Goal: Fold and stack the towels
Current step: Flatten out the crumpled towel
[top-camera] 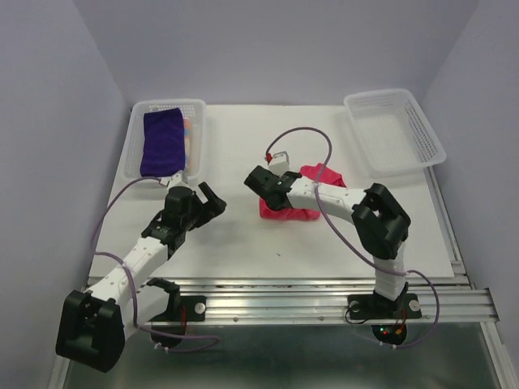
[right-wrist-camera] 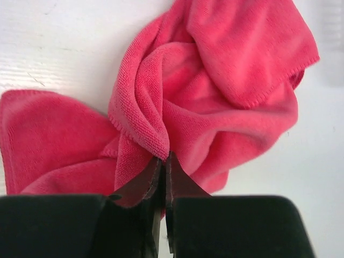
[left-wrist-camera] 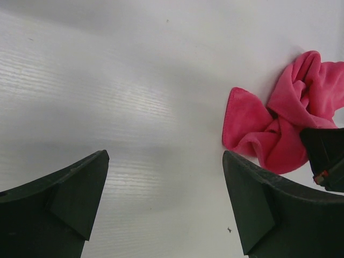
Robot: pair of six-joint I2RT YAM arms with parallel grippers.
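Mid-table, right of centre: your hot pink towel lies crumpled on the white table — bunched into soft folds, not spread flat.
Right gripper: your jaws are pressed together on a raised ridge of the hot pink towel, pinching the cloth where two folds meet. Towel spills out to both sides of the fingertips.
Left gripper: your jaws stand wide apart with nothing between them, over bare table. In the left wrist view the hot pink towel sits off to the right, apart from both fingers.
Left basket: at the far left of the table. It holds the deep purple towel, folded and laid lengthwise.
Striped cloth: a pastel sliver shows just beside the deep purple towel, against the left basket's right wall — you cannot tell how many pieces lie there.
Right basket: at the far right corner, set at an angle, well apart from the hot pink towel.
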